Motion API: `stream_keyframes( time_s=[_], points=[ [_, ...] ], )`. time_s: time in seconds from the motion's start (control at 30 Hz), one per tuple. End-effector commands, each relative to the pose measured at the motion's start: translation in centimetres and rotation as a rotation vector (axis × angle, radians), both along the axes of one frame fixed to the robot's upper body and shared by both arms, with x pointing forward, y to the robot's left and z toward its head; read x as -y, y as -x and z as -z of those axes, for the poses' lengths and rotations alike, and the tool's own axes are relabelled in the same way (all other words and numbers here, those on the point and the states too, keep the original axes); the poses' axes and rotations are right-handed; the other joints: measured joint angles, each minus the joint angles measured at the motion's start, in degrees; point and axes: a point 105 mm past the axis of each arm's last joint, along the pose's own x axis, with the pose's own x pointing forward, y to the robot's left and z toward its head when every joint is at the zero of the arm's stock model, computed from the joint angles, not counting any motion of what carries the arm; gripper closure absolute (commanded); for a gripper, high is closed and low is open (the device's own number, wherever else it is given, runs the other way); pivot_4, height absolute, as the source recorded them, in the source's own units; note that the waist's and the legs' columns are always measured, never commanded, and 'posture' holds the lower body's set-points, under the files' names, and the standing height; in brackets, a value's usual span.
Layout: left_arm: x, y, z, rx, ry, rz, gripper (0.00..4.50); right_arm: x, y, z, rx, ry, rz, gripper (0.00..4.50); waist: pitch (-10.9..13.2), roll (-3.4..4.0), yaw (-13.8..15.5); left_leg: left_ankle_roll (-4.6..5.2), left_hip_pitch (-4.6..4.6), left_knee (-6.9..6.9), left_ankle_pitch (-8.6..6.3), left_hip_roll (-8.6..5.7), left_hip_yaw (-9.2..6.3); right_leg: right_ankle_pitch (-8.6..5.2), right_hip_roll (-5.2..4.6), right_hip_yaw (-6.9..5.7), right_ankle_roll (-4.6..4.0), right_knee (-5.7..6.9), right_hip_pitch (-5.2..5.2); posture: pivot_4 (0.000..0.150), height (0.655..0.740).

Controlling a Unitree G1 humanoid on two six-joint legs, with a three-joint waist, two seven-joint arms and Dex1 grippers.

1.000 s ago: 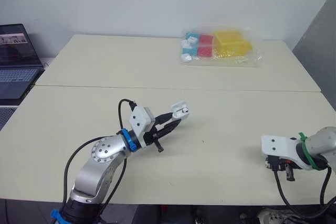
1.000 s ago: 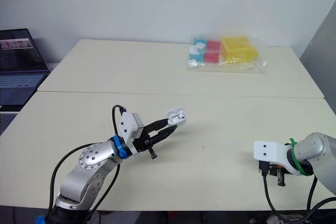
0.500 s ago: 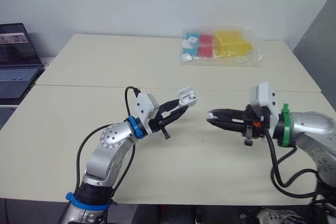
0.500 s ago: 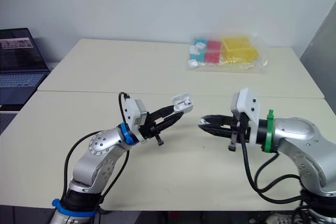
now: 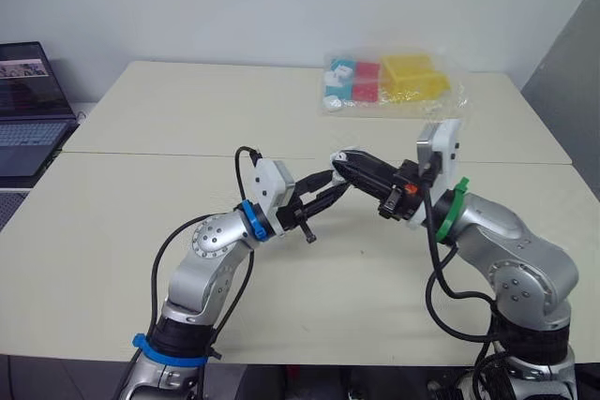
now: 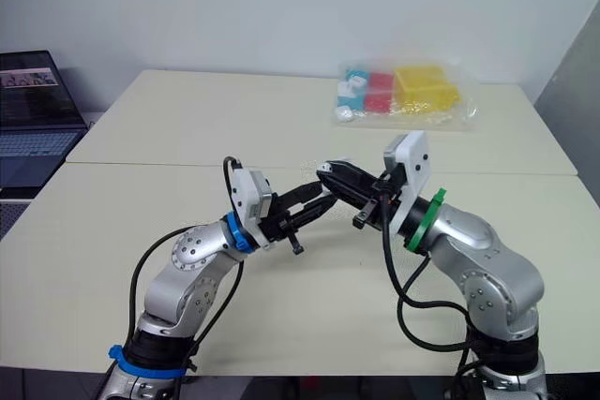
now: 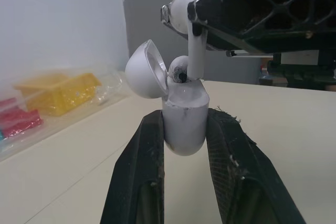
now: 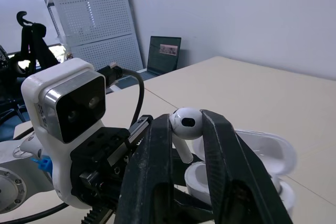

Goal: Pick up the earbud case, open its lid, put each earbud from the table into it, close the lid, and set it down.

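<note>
Right pincer [image 5: 352, 167]: fingers closed down to a narrow gap, clamped on the head of a white earbud [image 7: 190, 3], stem pointing down. Left pincer [image 5: 333, 186]: fingers drawn in against the sides of the earbud case [image 7: 184, 116], holding it upright and clear of the table [image 5: 141, 213]. The lid [image 7: 146, 69] is swung back and open.

The stem tip sits at the mouth of the case, touching or just entering it. I cannot tell how deep. A second rounded shape [image 7: 178, 69] is already seated beside it, probably the other earbud.

Step in hand: inserting an earbud, likely the last one. The task reads as well past halfway.

Next move calls for: stem lined up with the free socket, a short straight push down, the left grip kept steady, then release. Lid closing and set-down come after.

Change vs. earlier frames: one second ago my right arm was low by the near right edge of the table, well apart from the case. Half a second ago it faced the case across a gap. Now the two pincers meet. My left arm has carried the case a little higher and towards the centre.

Background: laptop [image 5: 28, 110] at far left, bag of coloured blocks [image 5: 389, 81] at the back.
</note>
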Motion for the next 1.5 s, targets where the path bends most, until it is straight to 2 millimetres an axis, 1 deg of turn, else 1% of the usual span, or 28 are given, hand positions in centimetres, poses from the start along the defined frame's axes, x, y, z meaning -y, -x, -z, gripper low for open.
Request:
stream_keyframes(
  time_s=[0.03,0.3,0.53,0.83,1.27,1.33,1.4,1.43,1.5],
  points=[
    [0.1,-0.1,-1.4,0.038,0.037,0.001,3.72,-0.3,-0.2,-1.0,0.066,-0.028,0.023,4.09,0.00,0.00,0.00,0.00,0.00,0.00,0.00,0.00,0.00,0.00,0.00,0.00,0.00,-0.01,0.00,0.150,0.7400],
    [-0.2,-0.5,-1.6,0.038,0.050,-0.021,3.72,0.1,-0.4,0.0,0.051,-0.019,0.034,4.09,0.00,0.00,0.00,0.00,0.00,-0.01,0.00,0.00,-0.01,0.00,0.00,-0.01,0.00,-0.01,0.00,0.150,0.7400],
    [-0.2,-0.4,-1.5,0.038,0.043,-0.018,3.72,0.4,-0.7,-0.2,0.047,-0.052,0.056,4.09,0.00,0.00,0.00,0.00,0.00,-0.02,0.00,0.01,-0.01,0.00,0.00,-0.01,0.00,-0.01,-0.01,0.150,0.7400],
    [-0.2,-0.3,-1.6,0.045,0.044,-0.017,3.72,0.4,-1.1,0.5,0.041,-0.036,0.076,4.09,0.00,0.00,0.00,0.00,-0.01,-0.03,0.00,0.01,-0.01,0.00,0.00,-0.01,0.00,-0.02,-0.01,0.150,0.7400],
    [0.0,-0.2,-1.6,0.052,0.043,-0.011,3.72,-0.1,-0.8,1.2,0.020,-0.027,0.052,4.09,0.00,0.00,0.00,0.00,-0.02,-0.06,0.00,0.01,0.00,-0.01,0.00,-0.01,0.00,-0.07,-0.02,0.150,0.7400],
    [0.0,-0.2,-1.6,0.052,0.044,-0.011,3.72,0.0,-0.9,1.9,-0.006,-0.003,0.068,4.09,0.00,0.00,0.00,0.00,-0.02,-0.06,0.00,0.01,-0.01,-0.01,0.00,-0.02,0.00,-0.07,-0.02,0.150,0.7400],
    [0.0,-0.2,-1.6,0.053,0.044,-0.011,3.72,0.2,-1.1,2.3,-0.024,0.008,0.084,3.38,0.00,0.00,0.00,0.00,-0.03,-0.06,0.00,0.01,-0.01,-0.01,0.00,-0.02,0.00,-0.08,-0.02,0.150,0.7400],
    [0.0,-0.2,-1.6,0.053,0.044,-0.011,3.72,0.3,-1.2,2.2,-0.019,0.011,0.094,3.20,0.00,0.00,0.00,0.00,-0.03,-0.06,0.00,0.01,0.00,-0.01,0.00,-0.01,0.00,-0.09,-0.02,0.150,0.7400],
    [0.0,-0.2,-1.6,0.054,0.041,-0.011,3.72,0.5,-1.3,1.8,0.007,0.016,0.107,2.52,0.00,0.00,0.00,0.00,-0.03,-0.06,0.00,0.01,-0.01,-0.01,0.00,-0.02,0.00,-0.09,-0.02,0.150,0.7400]
  ],
)
